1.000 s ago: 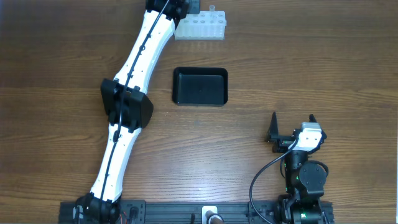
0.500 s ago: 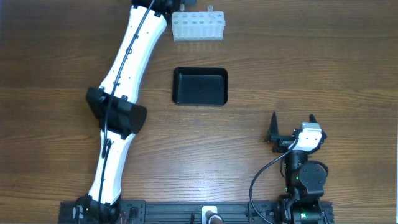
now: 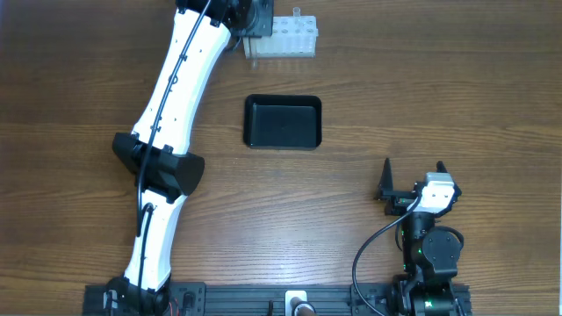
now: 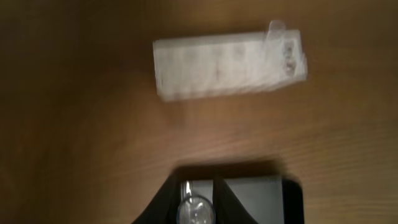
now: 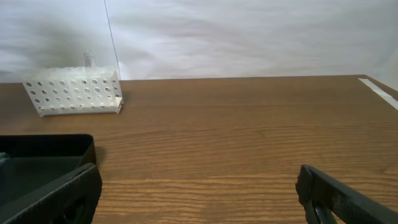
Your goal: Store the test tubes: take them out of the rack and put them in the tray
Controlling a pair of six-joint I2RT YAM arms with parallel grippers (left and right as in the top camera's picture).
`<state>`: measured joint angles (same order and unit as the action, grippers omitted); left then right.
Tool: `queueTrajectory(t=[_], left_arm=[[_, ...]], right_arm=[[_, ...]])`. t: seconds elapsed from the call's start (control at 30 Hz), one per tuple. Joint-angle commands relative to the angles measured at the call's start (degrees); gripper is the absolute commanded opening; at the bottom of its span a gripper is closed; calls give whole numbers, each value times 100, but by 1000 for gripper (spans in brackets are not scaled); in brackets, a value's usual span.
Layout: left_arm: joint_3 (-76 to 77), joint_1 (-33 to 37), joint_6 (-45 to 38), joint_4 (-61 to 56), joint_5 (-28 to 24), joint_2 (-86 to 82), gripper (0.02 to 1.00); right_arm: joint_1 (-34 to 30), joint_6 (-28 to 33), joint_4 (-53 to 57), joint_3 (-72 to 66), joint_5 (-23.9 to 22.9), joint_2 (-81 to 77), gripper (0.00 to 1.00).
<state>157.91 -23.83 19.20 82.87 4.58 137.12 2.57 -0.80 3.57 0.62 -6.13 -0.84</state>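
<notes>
Early days, I'd judge: the tray (image 3: 283, 123) near the table's (image 3: 457, 79) middle looks empty, one tube (image 3: 299, 11) stands in the rack (image 3: 290, 41) by the far edge, the left end effector (image 4: 198, 184) pinches what seems a second tube (image 4: 194, 210), and the right end effector (image 3: 413, 171) rests spread by the near edge.

We see the left arm (image 3: 171, 96) as long white shell links joined by bulky black joint housings (image 3: 162, 167), with a thin black cable (image 3: 180, 63) running along its length. The right arm (image 3: 428, 250) is compact and black, and we note a white-and-silver block (image 3: 436, 191) at its wrist, tiny green lights (image 3: 420, 252) on its joints and a looping black lead (image 3: 363, 256) beside it. The right gripper (image 3: 414, 168) has two black tapered fingers. A black base rail (image 3: 237, 297) carries both arms.
</notes>
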Motion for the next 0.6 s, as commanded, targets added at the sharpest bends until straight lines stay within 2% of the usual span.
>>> queueTrajectory(t=[0.03,0.4,0.6], left_arm=[[122,-28,278,555,-629,-164,62],[122,-87,402,1364,-1631,527,53],[122,-87,398,1364,-1698,927,58]], right_arm=[[13,46,26,-31,11,52,993],[13,46,26,-31,11,52,993],[13,46,26,-31,11,52,993]])
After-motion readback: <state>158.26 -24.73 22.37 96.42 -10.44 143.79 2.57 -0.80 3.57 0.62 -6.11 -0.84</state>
